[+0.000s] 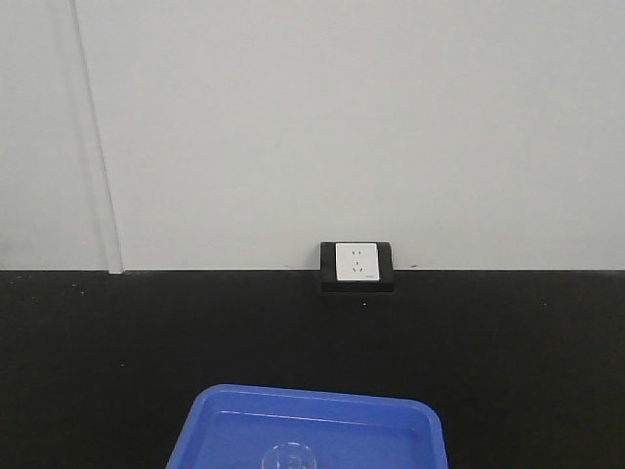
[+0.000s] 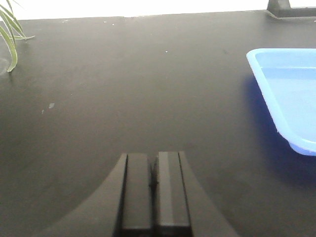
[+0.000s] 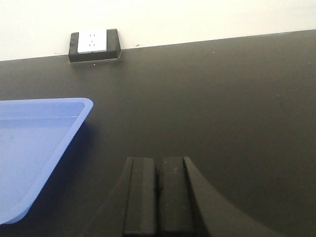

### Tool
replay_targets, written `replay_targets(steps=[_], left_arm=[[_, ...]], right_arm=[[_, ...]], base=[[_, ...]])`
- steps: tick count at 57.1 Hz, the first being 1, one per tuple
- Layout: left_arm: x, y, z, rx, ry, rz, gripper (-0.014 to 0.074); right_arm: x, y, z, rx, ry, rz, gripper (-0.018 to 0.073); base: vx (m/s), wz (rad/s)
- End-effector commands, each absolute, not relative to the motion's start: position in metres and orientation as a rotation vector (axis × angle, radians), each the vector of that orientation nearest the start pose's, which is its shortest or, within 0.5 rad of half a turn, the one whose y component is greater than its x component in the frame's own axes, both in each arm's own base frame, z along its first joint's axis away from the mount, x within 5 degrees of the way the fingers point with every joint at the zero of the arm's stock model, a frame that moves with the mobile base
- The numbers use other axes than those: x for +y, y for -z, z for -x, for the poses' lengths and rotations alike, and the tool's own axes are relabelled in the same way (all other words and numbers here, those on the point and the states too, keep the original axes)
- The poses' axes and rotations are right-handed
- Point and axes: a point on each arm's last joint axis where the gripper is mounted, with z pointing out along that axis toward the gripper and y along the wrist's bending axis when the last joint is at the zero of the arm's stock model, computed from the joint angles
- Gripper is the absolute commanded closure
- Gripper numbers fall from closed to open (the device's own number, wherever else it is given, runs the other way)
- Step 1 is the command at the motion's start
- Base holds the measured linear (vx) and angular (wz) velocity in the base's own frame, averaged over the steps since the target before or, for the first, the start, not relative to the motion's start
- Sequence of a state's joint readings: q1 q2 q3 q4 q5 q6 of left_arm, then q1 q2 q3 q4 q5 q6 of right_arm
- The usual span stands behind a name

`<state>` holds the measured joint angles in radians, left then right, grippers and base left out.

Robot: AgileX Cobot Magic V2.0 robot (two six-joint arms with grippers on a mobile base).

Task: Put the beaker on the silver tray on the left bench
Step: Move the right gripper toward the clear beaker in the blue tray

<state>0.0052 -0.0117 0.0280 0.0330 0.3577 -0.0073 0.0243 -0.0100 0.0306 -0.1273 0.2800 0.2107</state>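
Observation:
The clear glass beaker [image 1: 290, 457] stands in a blue plastic tray [image 1: 225, 415] at the bottom edge of the front view; only its round rim shows. My left gripper [image 2: 153, 157] is shut and empty above the black bench top [image 2: 123, 89], left of the blue tray [image 2: 269, 84]. My right gripper [image 3: 158, 160] is shut and empty above the bench top [image 3: 222, 98], right of the blue tray [image 3: 29, 143]. The beaker is out of both wrist views. The silver tray is out of view.
A white wall socket in a black box [image 1: 356, 266] sits at the back of the bench against the white wall; it also shows in the right wrist view [image 3: 95, 44]. Green plant leaves [image 2: 10, 34] hang at the far left.

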Motion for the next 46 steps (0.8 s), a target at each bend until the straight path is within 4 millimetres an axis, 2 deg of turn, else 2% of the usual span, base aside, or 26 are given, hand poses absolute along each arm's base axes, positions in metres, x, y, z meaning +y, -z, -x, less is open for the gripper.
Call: replay_targets(steps=[1, 17, 27, 35, 39, 46], left_arm=[[0.001, -0.171, -0.054, 1.792, -0.022, -0.014, 0.0595], [0.001, -0.171, -0.054, 1.792, -0.022, -0.014, 0.0595], [0.001, -0.171, -0.054, 1.792, -0.022, -0.014, 0.0595], [0.001, -0.171, -0.054, 1.792, -0.022, -0.014, 0.0595], [0.001, -0.171, -0.054, 1.792, -0.022, -0.014, 0.0595], [0.001, -0.171, -0.054, 1.792, -0.022, -0.014, 0.0595]], right_arm=[[-0.002, -0.182, -0.055, 1.696, -0.039, -0.063, 0.057], [-0.001, -0.187, -0.056, 1.642, -0.047, -0.055, 0.057], [0.001, -0.202, -0.056, 1.478, -0.087, -0.05, 0.057], [0.004, -0.233, -0.049, 1.214, -0.108, -0.009, 0.057], [0.004, -0.249, -0.047, 1.161, -0.11, -0.005, 0.057], [0.004, -0.305, -0.048, 1.101, -0.109, -0.002, 0.057]], base=[[0.0, 0.0], [0.0, 0.0], [0.0, 0.0], [0.0, 0.0], [0.0, 0.0], [0.0, 0.0]])
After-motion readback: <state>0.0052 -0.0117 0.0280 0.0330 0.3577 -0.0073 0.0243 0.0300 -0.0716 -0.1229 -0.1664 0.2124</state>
